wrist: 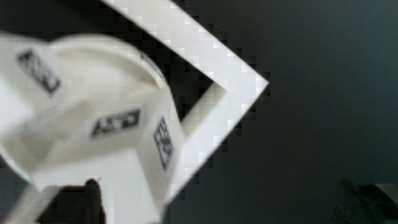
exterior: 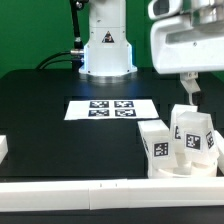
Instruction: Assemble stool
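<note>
The white plastic stool parts (exterior: pixel 185 140), chunky tagged blocks and a rounded piece clustered together, sit on the black surface (exterior: pixel 45 110) well off to the exterior view's right of the flat white marker board (exterior: pixel 111 108), close against the long white border bar (exterior: pixel 110 195) at the front edge. The robot's white two-finger gripper (exterior: pixel 189 92) hangs just above that cluster with its fingers spread wide and nothing between them that I can make out. From here the risk, as I judge it, is a descent that catches the top of one leg block and topples it into its neighbours, since they stand so tightly packed (hardly a gap between them). The exterior view shows the whole layout and the arm's base behind the marker board; the wrist view, blurred, gives instead a close look at a rounded tagged stool part (wrist: pixel 98 110) beside the corner of the border bar (wrist: pixel 222 75), and both dark fingertips show there, at the bottom left and right.
</note>
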You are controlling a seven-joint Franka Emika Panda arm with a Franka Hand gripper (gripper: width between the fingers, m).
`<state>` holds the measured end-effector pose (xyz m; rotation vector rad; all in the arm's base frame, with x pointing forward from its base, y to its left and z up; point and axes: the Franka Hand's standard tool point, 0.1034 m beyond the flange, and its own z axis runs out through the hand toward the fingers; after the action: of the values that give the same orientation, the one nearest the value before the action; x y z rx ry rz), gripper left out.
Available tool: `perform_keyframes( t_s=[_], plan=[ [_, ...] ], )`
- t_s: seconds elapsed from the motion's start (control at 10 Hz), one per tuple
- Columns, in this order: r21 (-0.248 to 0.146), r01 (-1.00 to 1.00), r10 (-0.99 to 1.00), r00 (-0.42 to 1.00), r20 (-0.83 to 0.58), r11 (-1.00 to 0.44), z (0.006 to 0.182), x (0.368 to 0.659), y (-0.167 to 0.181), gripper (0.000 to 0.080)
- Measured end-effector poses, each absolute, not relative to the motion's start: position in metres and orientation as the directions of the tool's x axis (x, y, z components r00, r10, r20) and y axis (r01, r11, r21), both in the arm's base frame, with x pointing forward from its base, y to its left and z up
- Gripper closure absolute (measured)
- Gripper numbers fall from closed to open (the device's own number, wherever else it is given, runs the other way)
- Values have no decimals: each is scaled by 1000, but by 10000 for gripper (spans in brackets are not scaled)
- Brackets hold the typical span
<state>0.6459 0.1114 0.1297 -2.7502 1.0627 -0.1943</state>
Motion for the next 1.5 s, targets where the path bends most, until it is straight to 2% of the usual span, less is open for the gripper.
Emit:
perform_keyframes(
  t_s=[0.1, 0.4, 0.5, 0.6, 0.8, 1.2, 1.5],
  plan=[
    [-199, -547, -567, 821, 64, -813, 130, 645, 110, 150],
    [-171, -414, -436, 892, 118, -894, 130, 647, 104, 150],
    [-143, -306, -325, 935, 139, -941, 129, 648, 101, 150],
    [-89, -109, -122, 981, 151, -990, 125, 649, 99, 150],
    [-50, 101, 94, 987, 127, -994, 118, 647, 110, 150],
    [21, 327, 326, 934, 147, -945, 118, 646, 101, 150],
    [35, 468, 469, 877, 102, -883, 102, 636, 91, 150]
  ],
)
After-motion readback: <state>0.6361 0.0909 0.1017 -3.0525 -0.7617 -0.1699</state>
